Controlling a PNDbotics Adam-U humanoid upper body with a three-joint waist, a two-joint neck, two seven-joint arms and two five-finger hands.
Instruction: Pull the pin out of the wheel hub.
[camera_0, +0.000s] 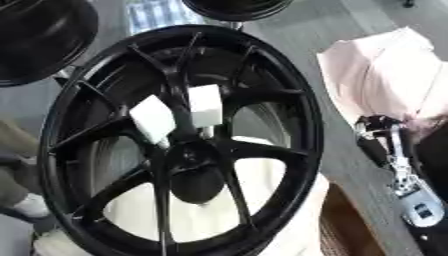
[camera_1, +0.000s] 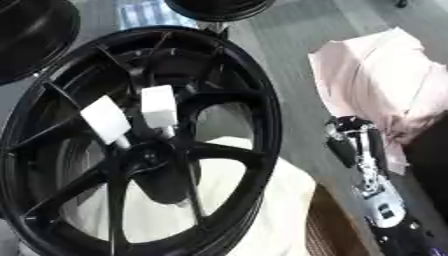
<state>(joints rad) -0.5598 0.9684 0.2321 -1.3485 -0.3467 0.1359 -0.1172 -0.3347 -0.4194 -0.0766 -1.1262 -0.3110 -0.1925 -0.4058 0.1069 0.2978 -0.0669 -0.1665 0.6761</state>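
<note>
Wheel hub, black with thin spokes, fills the left and centre of the frame and stands tilted. Two white block-shaped pins sit side by side near its centre, each on a short stem going into the hub. Right hand shows at the right edge, well apart from the wheel; its dark fingers are up and hold nothing, but how far they are opened I cannot tell. Pink cloth lies at upper right.
</note>
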